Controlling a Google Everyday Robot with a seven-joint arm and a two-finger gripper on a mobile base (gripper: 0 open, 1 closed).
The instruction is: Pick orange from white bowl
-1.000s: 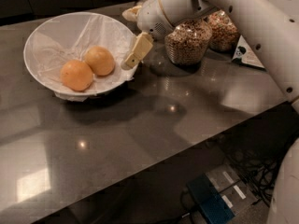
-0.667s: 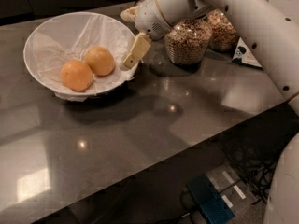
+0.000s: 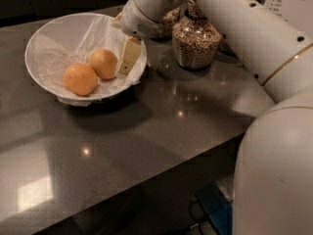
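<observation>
Gripper (image 3: pixel 128 58) at 3 o'clock inside wide white paper-lined bowl (image 3: pixel 36 38), jaws open; should straddle paler yellowish round orange (image 3: pixel 103 62) squarely.

Pale, smooth orange (image 3: pixel 103 63) inside the paper-lined white bowl (image 3: pixel 32 58), gripper (image 3: pixel 126 65) just beside it.

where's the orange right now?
The orange sits in the white bowl, upper left of the camera view, beside the deeper-coloured fruit at its lower left. The pincer is just right of it, inside the bowl's right rim.
</observation>
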